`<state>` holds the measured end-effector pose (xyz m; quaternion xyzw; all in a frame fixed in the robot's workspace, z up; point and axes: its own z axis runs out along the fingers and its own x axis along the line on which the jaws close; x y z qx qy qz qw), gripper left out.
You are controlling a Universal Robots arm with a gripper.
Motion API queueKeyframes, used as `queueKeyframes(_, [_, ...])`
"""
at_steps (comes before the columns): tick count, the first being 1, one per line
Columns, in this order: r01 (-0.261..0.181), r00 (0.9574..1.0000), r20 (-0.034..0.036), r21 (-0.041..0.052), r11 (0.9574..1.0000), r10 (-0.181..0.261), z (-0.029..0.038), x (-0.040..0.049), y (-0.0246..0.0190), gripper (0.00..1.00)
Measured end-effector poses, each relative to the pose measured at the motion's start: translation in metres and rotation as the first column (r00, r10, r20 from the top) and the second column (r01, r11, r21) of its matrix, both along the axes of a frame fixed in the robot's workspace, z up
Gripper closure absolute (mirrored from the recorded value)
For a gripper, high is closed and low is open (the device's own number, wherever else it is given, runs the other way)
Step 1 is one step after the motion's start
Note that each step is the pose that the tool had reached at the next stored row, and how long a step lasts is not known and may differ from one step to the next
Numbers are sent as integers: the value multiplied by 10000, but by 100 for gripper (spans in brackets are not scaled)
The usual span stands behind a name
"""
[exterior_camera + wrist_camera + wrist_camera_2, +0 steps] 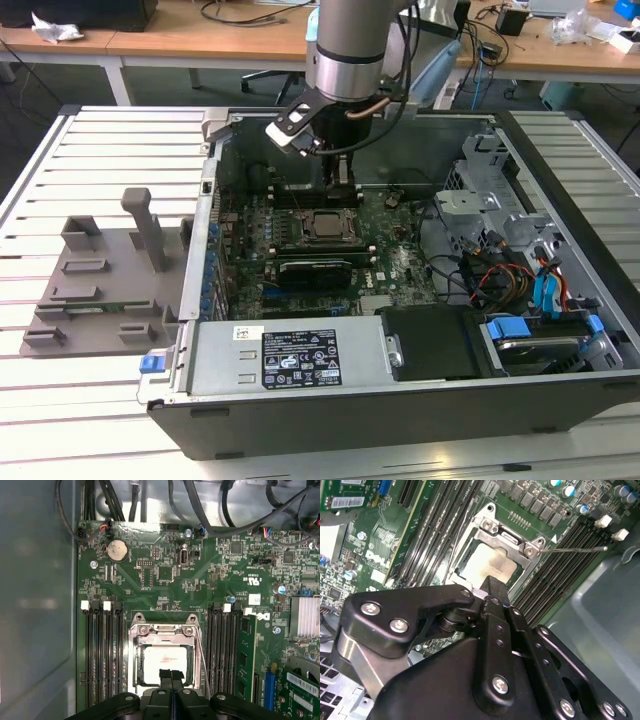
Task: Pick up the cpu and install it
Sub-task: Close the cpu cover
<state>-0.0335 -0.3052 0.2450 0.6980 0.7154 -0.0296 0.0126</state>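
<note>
The cpu [325, 226] lies flat in the motherboard socket inside the open computer case, its silvery top showing through the metal load frame [162, 630]. Both wrist views show it seated there [164, 661] [489, 566]. My gripper [340, 178] hangs just above the socket's far edge in the exterior view. Its two black fingers are pressed together with nothing between them [171, 676] [493, 589]. The fingertips sit over the edge of the cpu, and I cannot tell whether they touch it.
Memory slots [100, 650] flank the socket on both sides. A thin socket lever [575, 549] sticks out beside the frame. Cables and drive bays [520, 270] fill the case on the exterior view's right. A grey fixture block [110, 270] lies on the table at the exterior view's left.
</note>
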Motion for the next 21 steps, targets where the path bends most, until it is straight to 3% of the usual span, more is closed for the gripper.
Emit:
queueKeyframes(7, [0, 10000, 0, 1, 10000, 0, -100, -37, 0, 89])
queueKeyframes(21, [1, 10000, 1, 1, 10000, -1, -172, -147, -2, 89])
